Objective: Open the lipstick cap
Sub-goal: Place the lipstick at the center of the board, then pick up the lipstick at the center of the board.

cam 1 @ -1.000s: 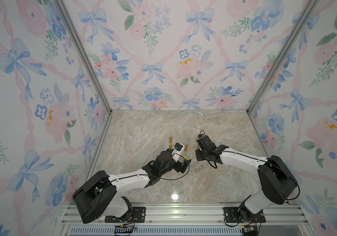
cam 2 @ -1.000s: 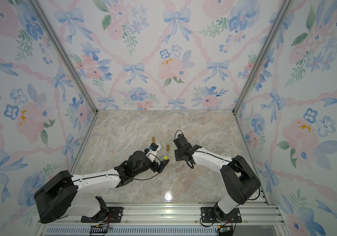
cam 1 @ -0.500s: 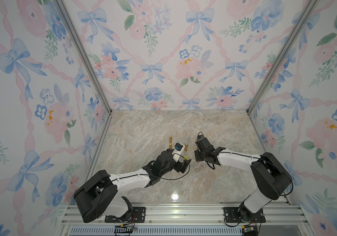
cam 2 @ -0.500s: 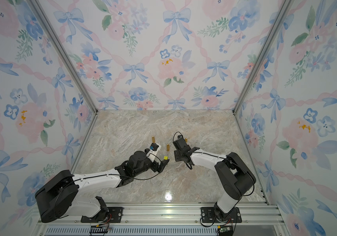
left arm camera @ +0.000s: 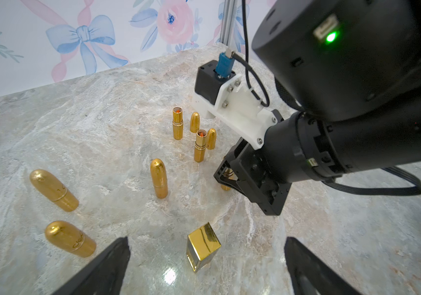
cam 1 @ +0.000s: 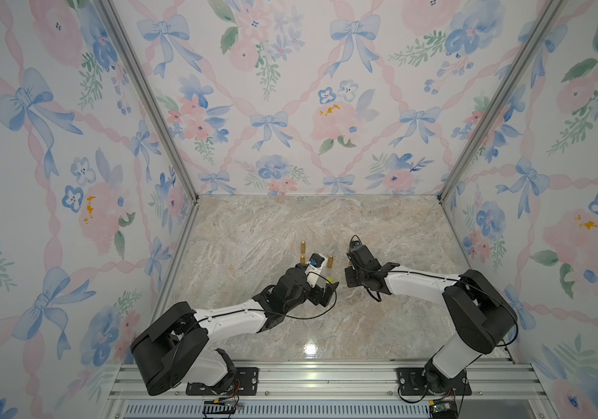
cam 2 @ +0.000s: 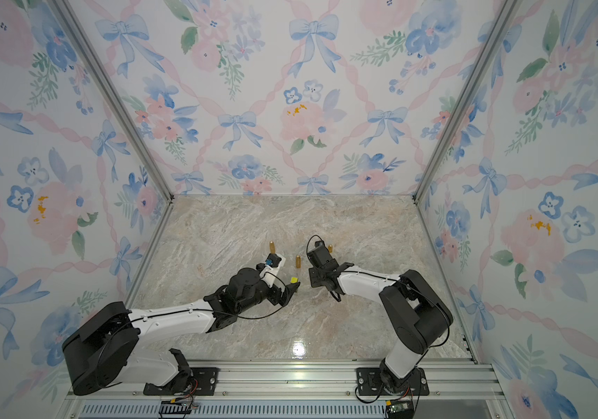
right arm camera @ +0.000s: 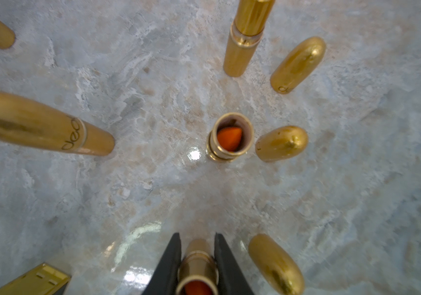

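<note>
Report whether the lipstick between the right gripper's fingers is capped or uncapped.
Uncapped: the lipstick has a bare mouth, orange stick visible inside.

The left arm [cam 1: 232, 321] stretches low from the near left toward the middle of the desk [cam 1: 290, 225]. The left gripper [left arm camera: 205, 241] is spread wide and holds nothing. The right arm [cam 1: 421, 284] reaches in from the near right, wrist bent down. The right gripper [right arm camera: 196, 236] points at the desk, its fingers [right arm camera: 171, 263] pressed against a lipstick tube [right arm camera: 197, 265].

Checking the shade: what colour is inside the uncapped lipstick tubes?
Orange lipstick; clearest in the right wrist view.
</note>
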